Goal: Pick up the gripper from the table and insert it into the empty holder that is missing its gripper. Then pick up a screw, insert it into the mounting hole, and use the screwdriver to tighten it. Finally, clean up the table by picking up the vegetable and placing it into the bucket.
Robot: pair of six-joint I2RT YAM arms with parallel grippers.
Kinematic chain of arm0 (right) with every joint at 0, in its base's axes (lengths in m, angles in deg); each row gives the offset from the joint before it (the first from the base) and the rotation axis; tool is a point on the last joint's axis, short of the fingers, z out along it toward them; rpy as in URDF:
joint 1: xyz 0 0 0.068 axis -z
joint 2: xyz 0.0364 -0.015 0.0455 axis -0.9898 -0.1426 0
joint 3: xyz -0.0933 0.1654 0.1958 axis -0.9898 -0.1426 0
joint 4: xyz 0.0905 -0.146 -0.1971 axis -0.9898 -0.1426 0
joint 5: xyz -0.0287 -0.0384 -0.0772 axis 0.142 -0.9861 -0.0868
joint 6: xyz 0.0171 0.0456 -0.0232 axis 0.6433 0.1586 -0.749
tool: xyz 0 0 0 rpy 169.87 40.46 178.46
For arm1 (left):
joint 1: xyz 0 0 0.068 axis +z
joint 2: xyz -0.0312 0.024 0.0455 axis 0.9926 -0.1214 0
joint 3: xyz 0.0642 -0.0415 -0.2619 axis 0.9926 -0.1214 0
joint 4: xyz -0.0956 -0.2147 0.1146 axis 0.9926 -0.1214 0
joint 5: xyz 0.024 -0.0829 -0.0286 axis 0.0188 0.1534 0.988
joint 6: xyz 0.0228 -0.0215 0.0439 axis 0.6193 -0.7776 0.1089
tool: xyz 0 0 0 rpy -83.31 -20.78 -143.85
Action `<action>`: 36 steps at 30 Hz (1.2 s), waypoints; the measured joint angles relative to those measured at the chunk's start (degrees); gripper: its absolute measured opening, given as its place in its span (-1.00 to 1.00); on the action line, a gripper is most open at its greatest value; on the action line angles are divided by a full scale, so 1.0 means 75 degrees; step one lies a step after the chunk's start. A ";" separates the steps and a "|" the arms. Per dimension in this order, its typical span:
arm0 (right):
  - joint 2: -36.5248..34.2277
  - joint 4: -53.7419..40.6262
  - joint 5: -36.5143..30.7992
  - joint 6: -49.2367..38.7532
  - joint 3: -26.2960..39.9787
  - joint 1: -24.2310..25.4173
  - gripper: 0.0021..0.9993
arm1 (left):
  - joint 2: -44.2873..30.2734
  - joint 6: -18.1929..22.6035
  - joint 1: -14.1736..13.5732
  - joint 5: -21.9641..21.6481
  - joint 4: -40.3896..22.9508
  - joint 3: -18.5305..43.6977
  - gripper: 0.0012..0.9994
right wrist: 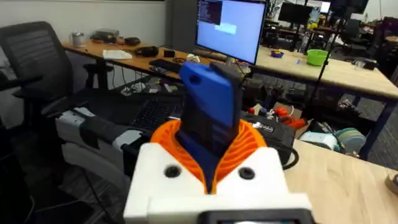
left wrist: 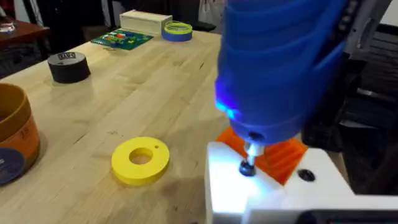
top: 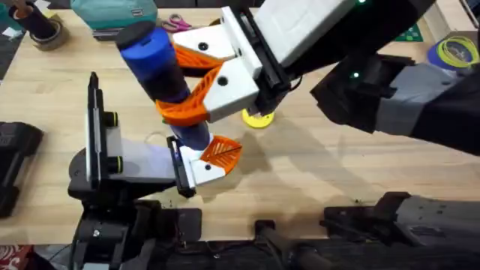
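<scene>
No writing is legible. Left to right on the desk [left wrist: 124,93]: orange bucket [left wrist: 12,134], black tape roll [left wrist: 68,66], yellow ring [left wrist: 140,160]. The right fingers [top: 196,82] pinch the blue screwdriver [top: 161,71], tip on a screw [left wrist: 247,167] in the white holder [left wrist: 249,193]. The left fingers are closed.

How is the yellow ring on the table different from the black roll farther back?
The yellow ring is flat and thin; the black roll stands taller, like a thick puck. The yellow ring has an open hole in its middle, while the black roll carries a pale label on top. Both are round and lie flat on the wooden table, apart from each other.
</scene>
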 joint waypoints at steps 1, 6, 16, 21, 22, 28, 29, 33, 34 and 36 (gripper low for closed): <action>-0.0001 0.0000 0.0000 0.0000 0.0000 0.0000 -0.96 | 0.0000 0.0000 0.0000 0.0000 -0.0001 0.0000 -0.98; 0.0000 0.0000 0.0000 -0.0003 0.0000 0.0000 -0.96 | 0.0000 -0.0003 0.0000 0.0000 0.0000 0.0000 -0.98; 0.0000 0.0000 0.0000 -0.0035 0.0000 0.0000 -0.96 | 0.0003 0.0000 0.0000 0.0000 -0.0003 0.0000 -0.98; -0.0001 0.0000 -0.0009 -0.0058 0.0000 0.0000 -0.96 | 0.0001 0.0000 0.0000 0.0000 -0.0001 0.0000 -0.98; 0.0000 0.0000 -0.0028 -0.0056 0.0000 0.0000 -0.96 | 0.0000 0.0000 0.0000 0.0000 0.0000 0.0000 -0.98; 0.0000 -0.0003 -0.0072 -0.0050 0.0000 0.0000 -0.96 | 0.0000 0.0000 0.0000 0.0001 -0.0003 0.0000 -0.98; 0.0000 -0.0003 -0.0087 -0.0050 0.0000 0.0000 -0.96 | 0.0000 0.0000 0.0000 0.0003 0.0000 0.0000 -0.98; 0.0000 -0.0004 -0.0130 -0.0047 0.0000 0.0000 -0.96 | 0.0000 0.0000 0.0000 0.0003 0.0000 0.0000 -0.98; -0.0003 -0.0006 -0.0141 -0.0050 0.0000 0.0000 -0.96 | 0.0001 0.0000 0.0000 0.0002 -0.0001 0.0000 -0.98; -0.0002 -0.0027 -0.0149 -0.0047 0.0000 0.0000 -0.96 | 0.0000 0.0000 0.0000 0.0000 -0.0002 0.0000 -0.98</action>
